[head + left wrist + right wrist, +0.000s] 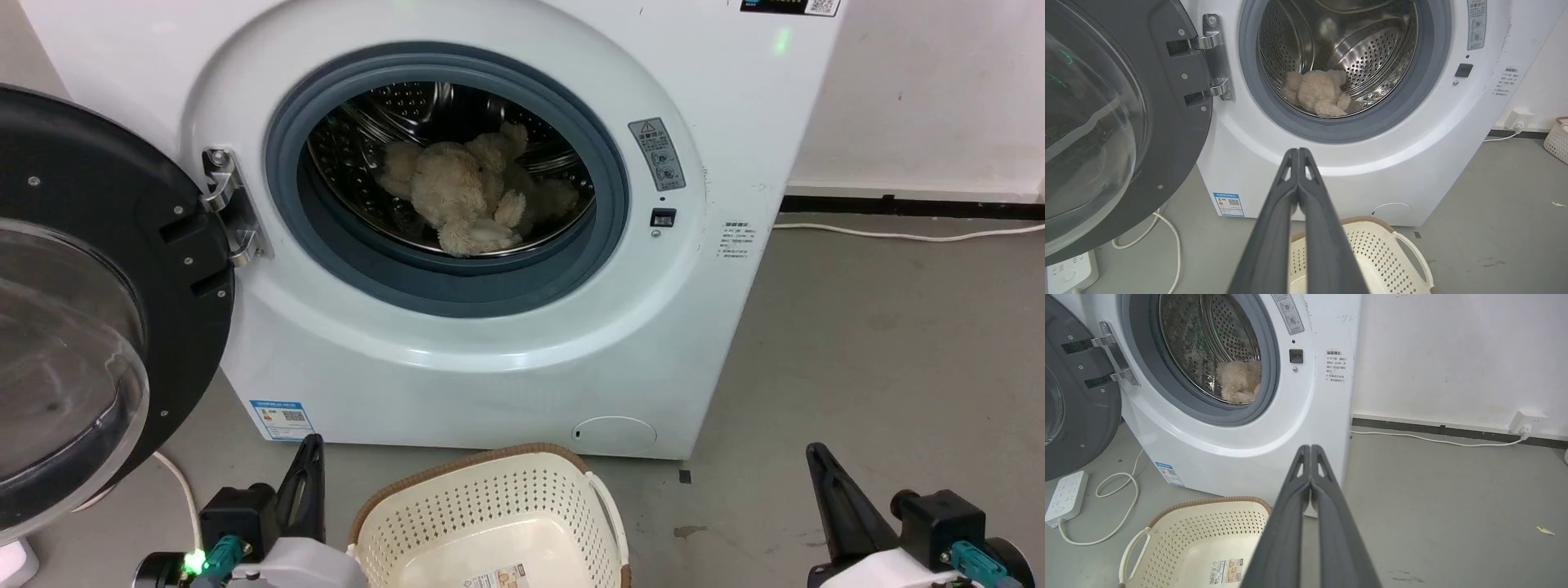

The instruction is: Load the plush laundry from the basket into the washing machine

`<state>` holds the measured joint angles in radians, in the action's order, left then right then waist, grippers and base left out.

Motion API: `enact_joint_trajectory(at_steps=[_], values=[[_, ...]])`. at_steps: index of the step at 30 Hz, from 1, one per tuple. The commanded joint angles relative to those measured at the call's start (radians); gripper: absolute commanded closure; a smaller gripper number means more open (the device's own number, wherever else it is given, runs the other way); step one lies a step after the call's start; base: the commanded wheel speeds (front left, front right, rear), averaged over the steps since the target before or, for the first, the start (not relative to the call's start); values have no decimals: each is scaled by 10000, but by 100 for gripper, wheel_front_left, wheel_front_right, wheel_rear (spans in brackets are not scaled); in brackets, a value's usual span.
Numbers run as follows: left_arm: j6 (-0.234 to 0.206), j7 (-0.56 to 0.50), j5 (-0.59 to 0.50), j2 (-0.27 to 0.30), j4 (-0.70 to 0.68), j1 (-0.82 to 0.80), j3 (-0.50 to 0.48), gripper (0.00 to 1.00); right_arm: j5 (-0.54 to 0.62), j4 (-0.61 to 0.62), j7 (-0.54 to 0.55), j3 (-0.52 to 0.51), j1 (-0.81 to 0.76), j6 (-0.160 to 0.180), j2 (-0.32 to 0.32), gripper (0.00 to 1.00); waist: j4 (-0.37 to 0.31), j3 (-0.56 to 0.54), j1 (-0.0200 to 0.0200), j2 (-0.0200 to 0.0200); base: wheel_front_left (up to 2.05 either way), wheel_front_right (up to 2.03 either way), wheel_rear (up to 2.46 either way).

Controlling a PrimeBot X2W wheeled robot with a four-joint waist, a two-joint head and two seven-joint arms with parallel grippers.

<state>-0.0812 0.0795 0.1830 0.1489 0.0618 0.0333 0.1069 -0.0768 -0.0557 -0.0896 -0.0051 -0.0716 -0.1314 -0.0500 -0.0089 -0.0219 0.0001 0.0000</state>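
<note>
Grey floor [882,343], white wall [922,90], perhaps black skirting [914,206].

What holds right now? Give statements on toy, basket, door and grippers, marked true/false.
1. The plush laundry lies in the washing machine drum. True.
2. The basket holds a second toy. False: its visible inside is bare but for a label sticker.
3. The door is closed. False: it stands swung open on the left.
4. The left gripper and right gripper are both shut. True.
</note>
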Motion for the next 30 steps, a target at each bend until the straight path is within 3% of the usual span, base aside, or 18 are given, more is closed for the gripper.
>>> enact_joint_trajectory(at_steps=[1,30], values=[[66,-47,-119,-48,-84,-169,-84,100,97,85,36,12,171,4,-1,100,2,4,-1,0,0,0,0],[495,-477,-1103,-588,-391,-263,-650,100,483,356,531,34,484,6,-2,100,52,127,-1,0,0,0,0]])
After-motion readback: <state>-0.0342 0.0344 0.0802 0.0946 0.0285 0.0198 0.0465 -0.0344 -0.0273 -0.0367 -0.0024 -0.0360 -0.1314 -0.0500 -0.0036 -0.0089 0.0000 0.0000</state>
